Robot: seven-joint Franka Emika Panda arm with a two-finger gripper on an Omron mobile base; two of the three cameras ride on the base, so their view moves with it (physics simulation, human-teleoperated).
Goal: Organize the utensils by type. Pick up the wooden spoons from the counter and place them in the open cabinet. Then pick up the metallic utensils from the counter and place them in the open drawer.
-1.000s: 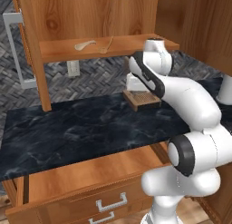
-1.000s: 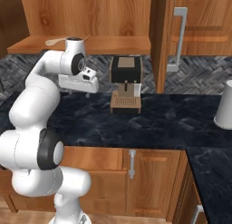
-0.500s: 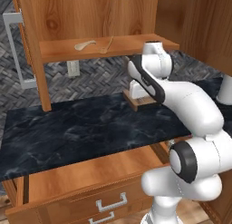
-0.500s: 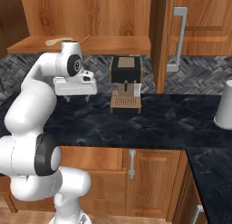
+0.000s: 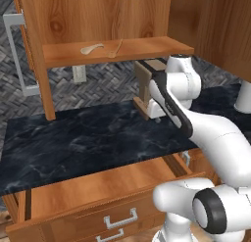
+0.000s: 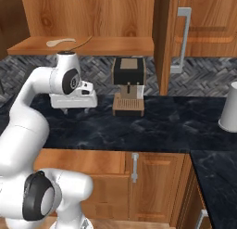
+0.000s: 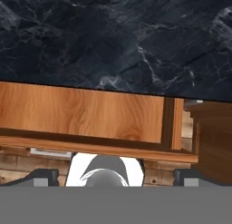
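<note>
Left base view: the counter (image 5: pixel 93 138) runs bare from its left edge to the coffee machine (image 5: pixel 146 84) at its back; the drawer (image 5: pixel 98 187) stands pulled out under the front edge, its flat bottom bare; both wooden spoons (image 5: pixel 100 48) lie near the middle of the cabinet (image 5: pixel 117 50) shelf. The arm bends over the counter's middle, the gripper (image 6: pixel 74 110) low above the surface, left of the machine, jaws spread wide and holding nothing.

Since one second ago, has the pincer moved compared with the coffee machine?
Yes. In the right base view the pincer has dropped lower and nearer the counter, staying left of the coffee machine.
</note>
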